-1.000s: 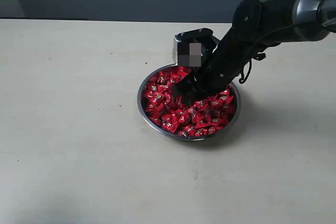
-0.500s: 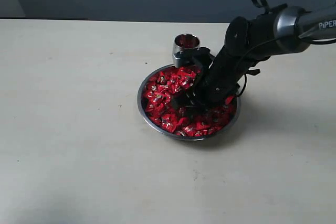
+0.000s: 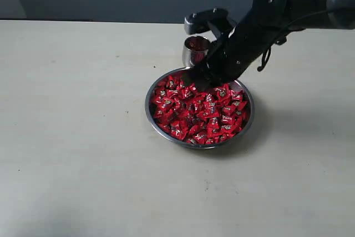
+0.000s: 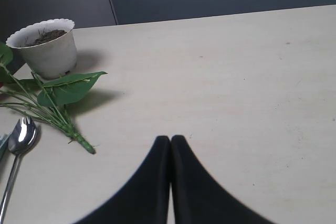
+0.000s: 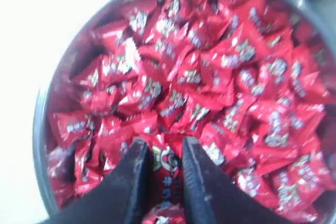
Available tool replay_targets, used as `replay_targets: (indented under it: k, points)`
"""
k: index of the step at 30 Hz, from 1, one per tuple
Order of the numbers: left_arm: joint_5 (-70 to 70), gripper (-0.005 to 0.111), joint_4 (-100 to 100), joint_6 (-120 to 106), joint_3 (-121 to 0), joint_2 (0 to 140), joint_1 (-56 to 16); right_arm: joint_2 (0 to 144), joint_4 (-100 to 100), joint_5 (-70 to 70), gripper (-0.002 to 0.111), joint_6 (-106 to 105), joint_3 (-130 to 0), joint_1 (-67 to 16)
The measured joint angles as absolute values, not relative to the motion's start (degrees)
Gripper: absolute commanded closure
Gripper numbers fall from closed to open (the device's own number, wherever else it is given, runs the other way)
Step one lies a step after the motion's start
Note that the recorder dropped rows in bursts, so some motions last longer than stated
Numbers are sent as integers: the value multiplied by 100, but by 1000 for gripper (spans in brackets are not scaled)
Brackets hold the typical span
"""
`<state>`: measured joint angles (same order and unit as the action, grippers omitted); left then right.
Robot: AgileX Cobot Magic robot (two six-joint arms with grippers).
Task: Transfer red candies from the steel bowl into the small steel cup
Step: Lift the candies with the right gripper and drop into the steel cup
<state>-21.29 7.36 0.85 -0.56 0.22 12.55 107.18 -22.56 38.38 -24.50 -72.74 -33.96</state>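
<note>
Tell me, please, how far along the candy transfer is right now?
Done: the small steel cup shows red inside, so some candies seem to be in it already. In hand: the right gripper is shut on one red candy above the steel bowl, near the cup. Left: the bowl is heaped with red candies, so most remains. The left gripper is shut, idle.

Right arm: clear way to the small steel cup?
Probably yes: right pincer, gripping a red candy, hangs over the rim of the steel bowl beside the small steel cup; mouth open, nothing between.
</note>
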Motion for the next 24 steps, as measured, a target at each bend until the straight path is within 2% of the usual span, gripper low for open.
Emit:
replay_targets:
  k: [11, 18, 24]
  points:
    - [-2129, 106, 736, 85, -56, 22, 1255, 11640, -2218, 3581, 108, -2352, -9354, -2688]
    - [-2129, 106, 736, 85, -56, 22, 1255, 12823, -2475, 3776, 108, -2331, -10571, -2614]
    - [-2129, 106, 736, 85, -56, 22, 1255, 13397, -2704, 4020, 105, -2352, -11108, -2614]
